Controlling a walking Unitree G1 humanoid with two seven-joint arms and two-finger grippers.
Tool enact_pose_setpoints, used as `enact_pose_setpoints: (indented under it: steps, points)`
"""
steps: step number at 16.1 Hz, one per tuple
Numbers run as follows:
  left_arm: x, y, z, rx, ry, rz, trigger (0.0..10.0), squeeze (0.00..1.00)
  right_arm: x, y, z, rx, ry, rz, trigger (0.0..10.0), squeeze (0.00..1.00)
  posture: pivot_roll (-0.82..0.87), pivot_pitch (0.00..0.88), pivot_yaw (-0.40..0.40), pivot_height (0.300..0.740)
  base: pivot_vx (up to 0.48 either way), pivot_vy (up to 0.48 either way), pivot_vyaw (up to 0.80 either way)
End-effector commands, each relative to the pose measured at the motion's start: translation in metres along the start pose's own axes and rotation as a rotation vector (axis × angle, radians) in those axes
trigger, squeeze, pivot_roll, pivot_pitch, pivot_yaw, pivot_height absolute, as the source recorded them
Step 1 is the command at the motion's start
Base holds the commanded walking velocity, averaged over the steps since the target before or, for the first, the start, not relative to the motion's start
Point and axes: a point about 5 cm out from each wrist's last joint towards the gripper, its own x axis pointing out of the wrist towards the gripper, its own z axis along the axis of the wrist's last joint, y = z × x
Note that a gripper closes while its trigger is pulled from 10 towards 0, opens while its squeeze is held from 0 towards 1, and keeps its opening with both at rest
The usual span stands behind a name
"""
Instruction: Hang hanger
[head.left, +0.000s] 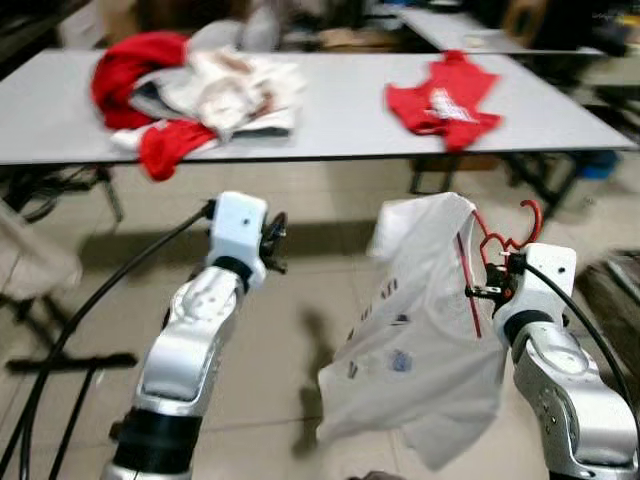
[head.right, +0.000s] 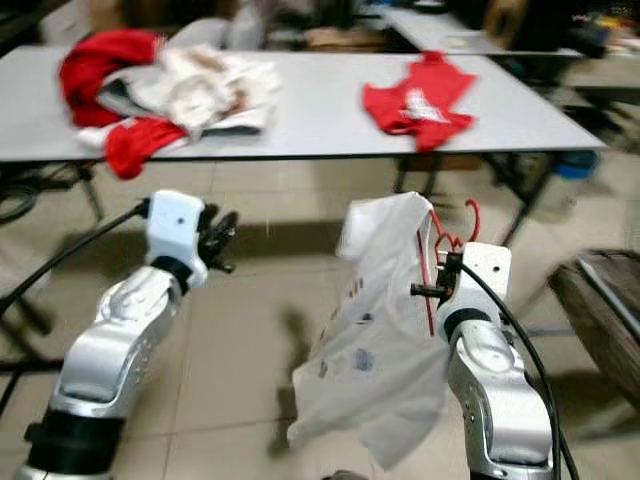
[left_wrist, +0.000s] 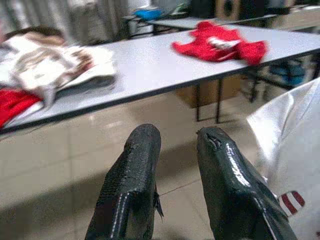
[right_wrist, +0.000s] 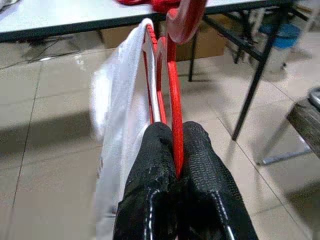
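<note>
A red hanger (head.left: 497, 240) carries a white T-shirt (head.left: 425, 330) that droops over the tiled floor. My right gripper (right_wrist: 175, 131) is shut on the hanger's red wire (right_wrist: 173, 95), its hook (right_wrist: 182, 20) rising above the fingers; in the left eye view the right gripper (head.left: 490, 290) sits low on the right. My left gripper (head.left: 273, 243) is raised at centre-left, apart from the shirt. In its wrist view the left gripper (left_wrist: 178, 138) has a gap between its black fingers (left_wrist: 135, 175) and holds nothing.
A long grey table (head.left: 340, 120) stands ahead with a pile of red and white clothes (head.left: 190, 90) at its left and a red shirt (head.left: 443, 100) at its right. Table legs (right_wrist: 252, 90) and a pale bin (head.right: 600, 310) stand to the right. Cables (head.left: 60, 340) trail on the left.
</note>
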Motion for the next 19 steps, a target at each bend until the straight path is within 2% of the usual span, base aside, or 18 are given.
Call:
enact_pose_setpoints:
  steps: [1, 5, 6, 7, 8, 10, 11, 12, 13, 14, 16, 17, 18, 19]
  points:
    - [0.003, 0.001, 0.002, -0.009, -0.002, 0.001, 10.0, 0.00, -0.003, 0.000, 0.012, 0.014, -0.060, 0.015, 10.0, 0.00, 0.04, 0.000, 0.006, 0.740, 0.000, 0.000, 0.00]
    - [0.004, -0.001, -0.001, -0.060, 0.027, 0.002, 10.0, 0.00, 0.002, 0.004, 0.023, 0.024, -0.047, 0.125, 10.0, 0.00, 0.04, 0.000, 0.011, 0.740, 0.000, 0.000, 0.00]
    - [0.004, 0.002, -0.001, -0.068, 0.027, 0.010, 10.0, 0.00, 0.007, 0.005, 0.031, -0.038, -0.077, 0.165, 10.0, 0.00, 0.05, 0.000, 0.003, 0.740, 0.000, 0.000, 0.00]
    - [0.004, 0.003, 0.000, -0.070, 0.027, 0.010, 10.0, 0.00, 0.008, 0.006, 0.035, -0.041, -0.097, 0.202, 10.0, 0.00, 0.05, 0.000, 0.003, 0.740, 0.000, 0.000, 0.00]
    - [0.004, 0.003, 0.000, -0.077, 0.031, 0.005, 10.0, 0.00, 0.008, 0.009, 0.040, -0.032, -0.140, 0.271, 10.0, 0.00, 0.05, 0.000, -0.002, 0.740, 0.000, 0.000, 0.00]
    - [0.005, 0.001, 0.001, -0.056, 0.031, -0.018, 10.0, 0.00, 0.011, 0.013, 0.046, 0.000, -0.145, 0.390, 10.0, 0.00, 0.05, 0.000, -0.004, 0.740, 0.000, 0.000, 0.00]
    - [0.007, -0.003, 0.002, -0.058, 0.032, -0.029, 10.0, 0.00, 0.010, 0.022, 0.057, 0.018, -0.163, 0.570, 10.0, 0.00, 0.05, 0.000, -0.004, 0.740, 0.000, 0.000, 0.00]
    - [0.007, -0.004, 0.003, -0.070, 0.026, -0.036, 10.0, 0.00, 0.007, 0.026, 0.061, 0.019, -0.180, 0.649, 10.0, 0.00, 0.05, 0.000, -0.004, 0.740, 0.000, 0.000, 0.00]
    - [0.008, -0.007, 0.005, -0.077, 0.014, -0.062, 10.0, 0.00, 0.004, 0.030, 0.064, -0.011, -0.185, 0.746, 10.0, 0.00, 0.05, 0.000, -0.004, 0.740, 0.000, 0.000, 0.00]
    - [0.009, -0.013, 0.010, -0.049, -0.015, -0.113, 10.0, 0.00, -0.001, 0.034, 0.066, -0.078, -0.188, 0.841, 10.0, 0.00, 0.05, 0.000, -0.002, 0.740, 0.000, 0.000, 0.00]
    - [0.007, -0.019, 0.016, -0.055, -0.042, -0.196, 10.0, 0.00, -0.005, 0.035, 0.069, -0.076, -0.201, 0.930, 10.0, 0.00, 0.05, 0.000, -0.013, 0.740, 0.000, 0.000, 0.00]
    - [0.005, -0.020, 0.024, -0.051, -0.070, -0.240, 10.0, 0.87, -0.007, 0.034, 0.073, -0.087, -0.209, 1.006, 10.0, 0.00, 0.05, 0.000, -0.016, 0.740, 0.000, 0.000, 0.00]
    - [0.006, -0.019, 0.028, -0.069, -0.082, -0.238, 10.0, 1.00, -0.007, 0.034, 0.075, -0.084, -0.208, 1.040, 10.0, 0.00, 0.05, 0.000, -0.015, 0.740, 0.000, 0.000, 0.00]
    - [0.007, -0.012, 0.038, -0.112, -0.101, -0.208, 10.0, 1.00, -0.003, 0.030, 0.078, -0.073, -0.209, 1.093, 10.0, 0.00, 0.05, 0.000, -0.016, 0.740, 0.000, 0.000, 0.00]
